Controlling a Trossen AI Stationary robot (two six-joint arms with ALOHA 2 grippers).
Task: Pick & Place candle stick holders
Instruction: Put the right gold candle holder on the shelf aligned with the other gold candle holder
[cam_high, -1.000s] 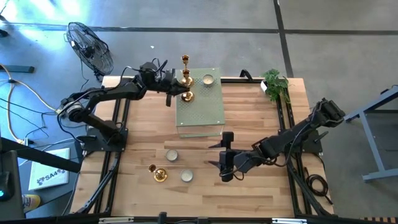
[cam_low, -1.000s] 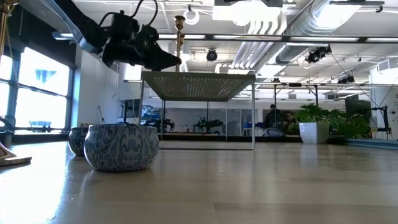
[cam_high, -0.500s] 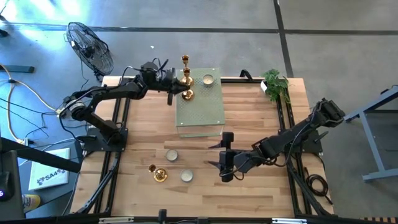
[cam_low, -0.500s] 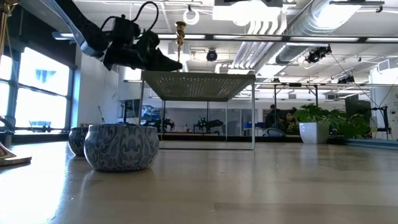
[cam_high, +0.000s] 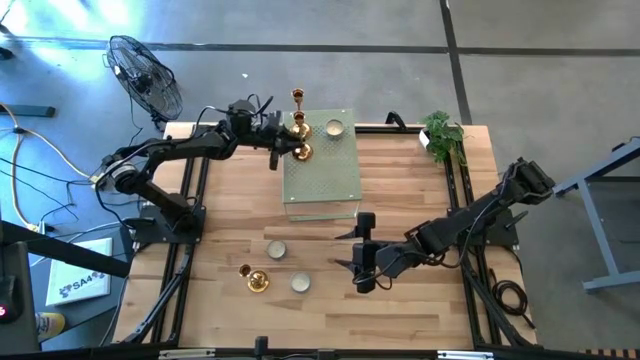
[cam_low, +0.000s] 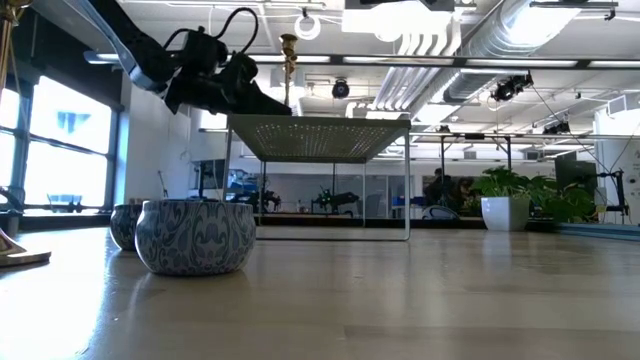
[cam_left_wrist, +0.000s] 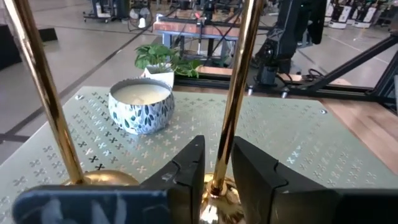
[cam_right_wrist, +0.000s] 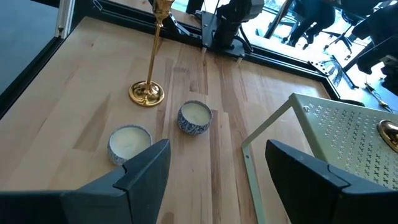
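Glossy gold metal holders (cam_left_wrist: 233, 93), matt perforated slab (cam_high: 322, 168), pale wood tbl (cam_high: 420, 200), glazed patterned cup (cam_left_wrist: 141, 106)

Count taken from the overhead view, checked against the wrist views.

Gold candle stick holders: three. Two stand on the pale green perforated slab (cam_high: 322, 165) at its far left corner, the far holder (cam_high: 297, 97) and the near holder (cam_high: 300, 150); the third gold holder (cam_high: 256, 280) stands on the bare desk (cam_high: 420, 215) near the front.

Low round cream-white cups: three. One cup (cam_high: 334, 128) sits on the slab; the two others, a left cup (cam_high: 275, 250) and a right cup (cam_high: 300, 283), sit on the desk close to the third gold holder.

Perforated slabs: one. Potted plants (cam_high: 441, 134): one. Floor fans (cam_high: 145, 75): one. Robot arms: two.
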